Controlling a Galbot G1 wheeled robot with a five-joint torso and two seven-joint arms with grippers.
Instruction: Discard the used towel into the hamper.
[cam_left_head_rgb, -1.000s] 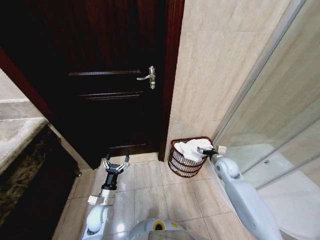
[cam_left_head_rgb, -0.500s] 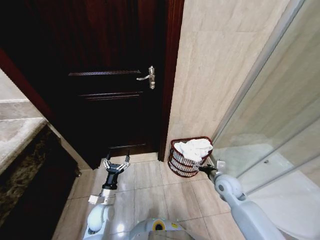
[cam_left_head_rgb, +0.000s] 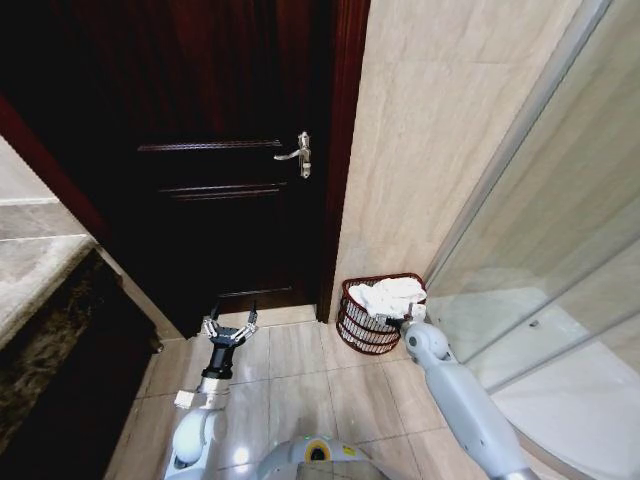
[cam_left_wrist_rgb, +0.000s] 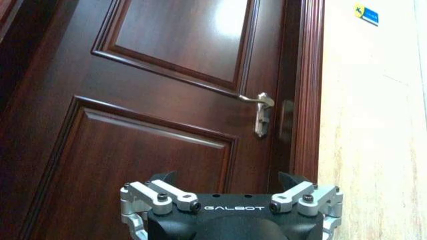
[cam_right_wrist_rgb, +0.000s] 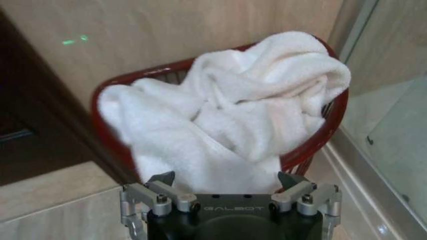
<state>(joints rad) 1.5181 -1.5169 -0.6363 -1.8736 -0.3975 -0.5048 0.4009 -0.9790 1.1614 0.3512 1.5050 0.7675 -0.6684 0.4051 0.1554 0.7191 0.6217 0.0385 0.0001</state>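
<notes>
We see the hamper (cam_left_head_rgb: 378, 313) standing on the tiled floor (cam_left_head_rgb: 300, 385) against the beige wall (cam_left_head_rgb: 430, 150), in the corner between the dark wooden door (cam_left_head_rgb: 220, 170) and the glass shower screen (cam_left_head_rgb: 540, 250). The white towel (cam_left_head_rgb: 388, 296) lies bunched inside it, heaped above the rim, with one fold draped over the hamper's front edge toward the robot.

Our right gripper (cam_left_head_rgb: 402, 322) sits just in front of the hamper, at its front rim. In the right wrist view its fingers (cam_right_wrist_rgb: 159, 181) stand spread wide with nothing between them; the hanging fold of the towel (cam_right_wrist_rgb: 227, 130) is just ahead of them, and the reddish wire rim of the hamper (cam_right_wrist_rgb: 333, 117) curves around behind the cloth.

Our left gripper (cam_left_head_rgb: 230, 326) is held over the floor tiles before the door, well apart from the hamper. Its jaws are also spread wide and empty. In the left wrist view the left gripper (cam_left_wrist_rgb: 230, 192) faces the door panels, with the metal door handle (cam_left_wrist_rgb: 261, 107) above it near the door's edge.
</notes>
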